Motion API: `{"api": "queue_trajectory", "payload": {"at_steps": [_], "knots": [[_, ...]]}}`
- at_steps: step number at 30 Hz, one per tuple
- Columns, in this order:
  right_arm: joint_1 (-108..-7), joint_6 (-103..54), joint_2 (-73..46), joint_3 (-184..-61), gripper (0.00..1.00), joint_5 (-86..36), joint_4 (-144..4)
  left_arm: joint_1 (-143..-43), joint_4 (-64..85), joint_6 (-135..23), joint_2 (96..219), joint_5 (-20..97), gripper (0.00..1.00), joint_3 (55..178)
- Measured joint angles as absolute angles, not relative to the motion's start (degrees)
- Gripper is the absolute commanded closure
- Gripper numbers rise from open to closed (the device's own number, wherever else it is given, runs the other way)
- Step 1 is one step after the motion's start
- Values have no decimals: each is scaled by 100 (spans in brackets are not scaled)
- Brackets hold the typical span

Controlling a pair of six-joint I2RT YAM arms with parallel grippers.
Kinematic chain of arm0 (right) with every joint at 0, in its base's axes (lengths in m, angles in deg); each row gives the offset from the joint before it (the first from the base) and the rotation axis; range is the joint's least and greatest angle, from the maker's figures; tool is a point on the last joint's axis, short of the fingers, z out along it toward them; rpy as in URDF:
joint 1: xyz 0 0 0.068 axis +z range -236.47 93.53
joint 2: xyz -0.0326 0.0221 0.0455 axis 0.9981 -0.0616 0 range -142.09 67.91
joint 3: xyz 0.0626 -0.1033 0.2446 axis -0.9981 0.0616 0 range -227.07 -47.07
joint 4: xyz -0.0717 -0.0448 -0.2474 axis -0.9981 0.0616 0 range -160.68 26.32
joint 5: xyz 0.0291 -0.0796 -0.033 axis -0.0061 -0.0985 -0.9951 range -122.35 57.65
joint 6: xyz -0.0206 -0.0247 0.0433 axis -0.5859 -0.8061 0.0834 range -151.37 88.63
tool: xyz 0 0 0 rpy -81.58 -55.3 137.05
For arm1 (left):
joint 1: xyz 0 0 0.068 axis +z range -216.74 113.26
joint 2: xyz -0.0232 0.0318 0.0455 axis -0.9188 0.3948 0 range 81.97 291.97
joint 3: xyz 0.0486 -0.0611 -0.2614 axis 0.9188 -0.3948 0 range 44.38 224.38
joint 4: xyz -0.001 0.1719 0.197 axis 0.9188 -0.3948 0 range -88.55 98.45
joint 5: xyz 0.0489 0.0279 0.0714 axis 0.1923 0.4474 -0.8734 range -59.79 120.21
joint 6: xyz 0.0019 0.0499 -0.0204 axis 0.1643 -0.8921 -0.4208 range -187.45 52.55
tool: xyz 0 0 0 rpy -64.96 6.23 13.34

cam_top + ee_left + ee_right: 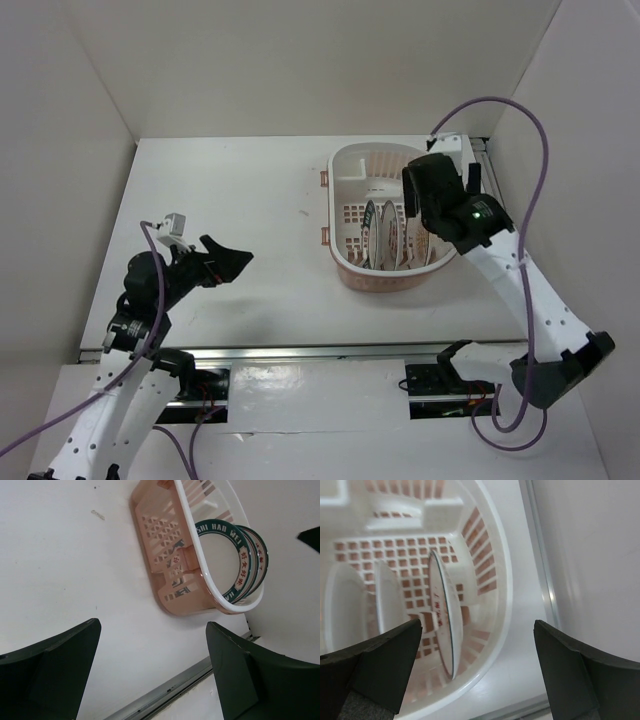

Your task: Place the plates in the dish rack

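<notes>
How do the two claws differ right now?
The left gripper hovers over the table, well away from the rack; the right gripper hangs over the rack, above the standing plates. The left points sideways, the right slants a little more steeply down. Both are open and empty.

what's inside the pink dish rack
Three plates stand on edge, side by side, in the near half of the dish rack. The far half shows slotted floor, no plates. The right arm hides its right side from above.
</notes>
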State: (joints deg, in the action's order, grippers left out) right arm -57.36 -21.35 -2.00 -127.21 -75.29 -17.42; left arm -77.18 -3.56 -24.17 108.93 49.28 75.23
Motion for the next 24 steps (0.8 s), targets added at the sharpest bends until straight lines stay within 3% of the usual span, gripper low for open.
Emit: {"api": "queue_trajectory", "payload": {"at_steps": [9,24], "knots": [[-5734,-2026,1133,-13377,0,-6222,-1255,-7768,-1886,-2876,11439,4163,0,9120],[-5970,-1589,2738,-13794,0,-5127,-31,-7773,-4120,-3525,10390,2832,0,11033]]}}
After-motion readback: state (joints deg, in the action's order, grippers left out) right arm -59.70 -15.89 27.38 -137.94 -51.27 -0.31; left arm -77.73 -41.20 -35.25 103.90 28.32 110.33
